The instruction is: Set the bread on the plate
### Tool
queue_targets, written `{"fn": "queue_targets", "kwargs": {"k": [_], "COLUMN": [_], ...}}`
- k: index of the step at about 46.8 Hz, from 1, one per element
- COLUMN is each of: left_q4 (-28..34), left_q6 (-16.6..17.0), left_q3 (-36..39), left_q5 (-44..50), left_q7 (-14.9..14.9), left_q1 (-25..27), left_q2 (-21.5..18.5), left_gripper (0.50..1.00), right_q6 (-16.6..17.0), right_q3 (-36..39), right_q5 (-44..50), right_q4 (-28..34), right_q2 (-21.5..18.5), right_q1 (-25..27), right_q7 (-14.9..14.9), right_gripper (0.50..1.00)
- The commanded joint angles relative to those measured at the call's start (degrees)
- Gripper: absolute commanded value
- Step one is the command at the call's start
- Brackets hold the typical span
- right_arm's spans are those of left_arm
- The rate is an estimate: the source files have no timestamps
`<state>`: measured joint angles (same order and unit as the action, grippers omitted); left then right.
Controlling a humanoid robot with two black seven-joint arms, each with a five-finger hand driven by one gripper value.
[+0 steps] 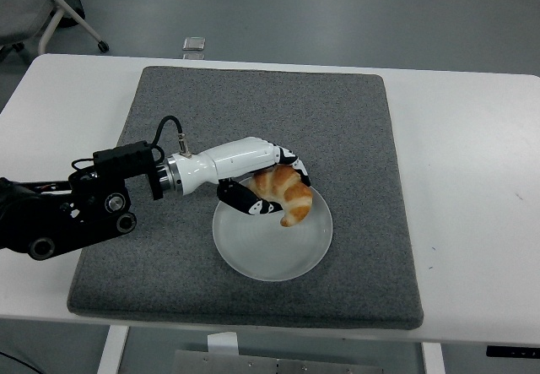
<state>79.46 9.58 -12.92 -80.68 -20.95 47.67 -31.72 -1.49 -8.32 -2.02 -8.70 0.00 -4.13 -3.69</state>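
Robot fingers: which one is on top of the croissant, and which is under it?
The black finger curving over the croissant is on top. The black-and-white one, lower left over the plate, sits beneath. Both belong to the left hand.

The left arm [59, 218] runs off the picture's left edge, so its upper part is unseen. The left robot hand [266, 190] hides part of the croissant [288, 195] where its fingers wrap around it, and together they cover the far rim of the plate [270, 252]. Whether the croissant touches the plate cannot be told. The tabletop [472, 180] is cut off at the right edge.
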Motion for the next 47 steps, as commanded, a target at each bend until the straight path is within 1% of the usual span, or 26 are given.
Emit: {"fn": "queue_targets", "kwargs": {"k": [1, 17, 24, 41, 47], "left_q4": [-0.1, -2.0, -2.6, -2.7, -2.7], "left_q6": [0.0, 0.6, 1.8, 1.9, 2.5], "left_q3": [0.0, -0.1, -0.1, -0.1, -0.1], "left_q5": [-0.1, -0.4, -0.4, -0.2, 0.2], "left_q7": [-0.1, -0.1, -0.1, -0.1, -0.1], "left_q1": [-0.9, -4.1, -4.2, -5.0, -5.0], "left_q2": [0.0, 0.1, 0.1, 0.1, 0.1], "left_gripper": [0.5, 0.5, 0.5, 0.5, 0.5], "right_q6": [0.0, 0.0, 0.0, 0.0, 0.0], "right_q3": [0.0, 0.0, 0.0, 0.0, 0.0], "right_q5": [0.0, 0.0, 0.0, 0.0, 0.0], "right_q4": [0.0, 0.0, 0.0, 0.0, 0.0], "right_q2": [0.0, 0.0, 0.0, 0.0, 0.0], "right_q1": [0.0, 0.0, 0.0, 0.0, 0.0], "right_q7": [0.0, 0.0, 0.0, 0.0, 0.0], "right_gripper": [0.93, 0.93, 0.93, 0.93, 0.93]}}
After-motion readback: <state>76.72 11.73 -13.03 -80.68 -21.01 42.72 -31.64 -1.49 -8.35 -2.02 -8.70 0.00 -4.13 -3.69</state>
